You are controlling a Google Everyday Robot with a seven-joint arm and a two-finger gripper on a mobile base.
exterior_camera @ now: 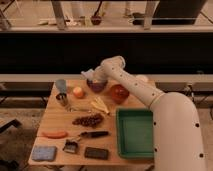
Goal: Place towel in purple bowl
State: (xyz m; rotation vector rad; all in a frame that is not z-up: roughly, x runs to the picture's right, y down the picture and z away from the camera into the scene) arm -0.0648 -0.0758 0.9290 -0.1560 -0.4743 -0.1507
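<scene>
We see the gripper at the far edge of the table, just above the purple bowl. The pale towel is bunched at its tip, over the bowl's left rim. The gripper seems to be letting go of it, though the wrist partly hides the grip. A red bowl sits just right of the purple one, and a green tray lies nearer us.

Two bowls (hand by one).
</scene>
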